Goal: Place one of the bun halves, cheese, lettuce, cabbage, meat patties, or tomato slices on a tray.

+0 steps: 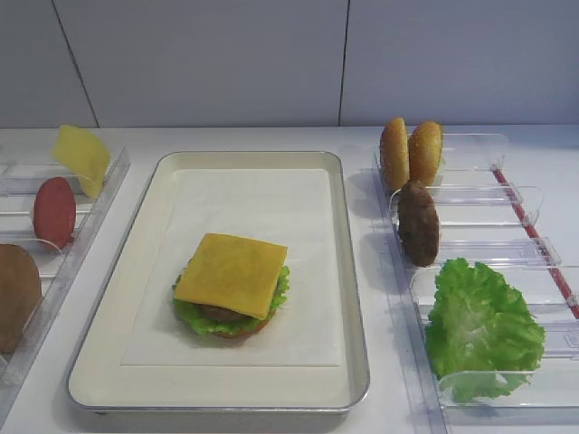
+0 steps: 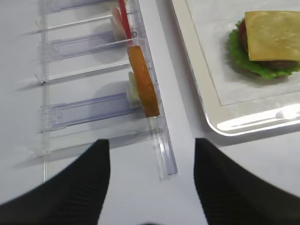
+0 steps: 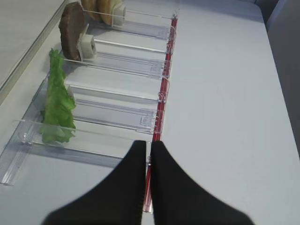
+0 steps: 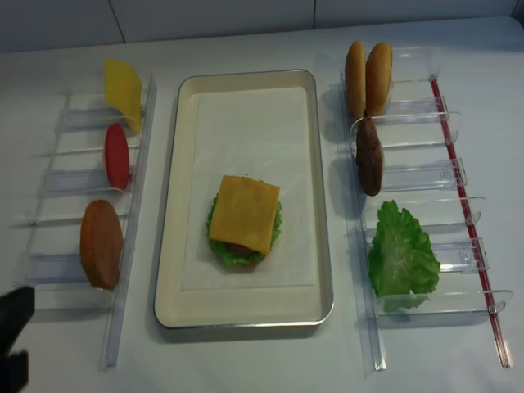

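The silver-rimmed tray (image 1: 353, 271) (image 4: 323, 205) holds a stack, topped by an orange-yellow cheese (image 1: 232, 274) (image 4: 245, 213) (image 2: 274, 28) square that lies on a patty, lettuce and a bun. My left gripper (image 2: 152, 143) is open and empty over the table, by the near end of the left rack and left of the tray's corner. Its black body shows at the lower left (image 4: 12, 336). My right gripper (image 3: 149, 143) is shut on nothing, over the near end of the right rack. That rack holds bun halves (image 1: 410, 152), a meat patty (image 1: 418, 222) (image 3: 71, 23) and lettuce (image 1: 479, 325) (image 3: 57, 105).
The clear left rack (image 2: 161, 145) holds a brown-orange disc (image 4: 101, 243) (image 2: 144, 86), a tomato slice (image 4: 116, 155) and a pale curled yellow slice (image 4: 121, 94). A red strip (image 3: 161, 101) runs along the right rack's outer edge. Bare white table lies right of it.
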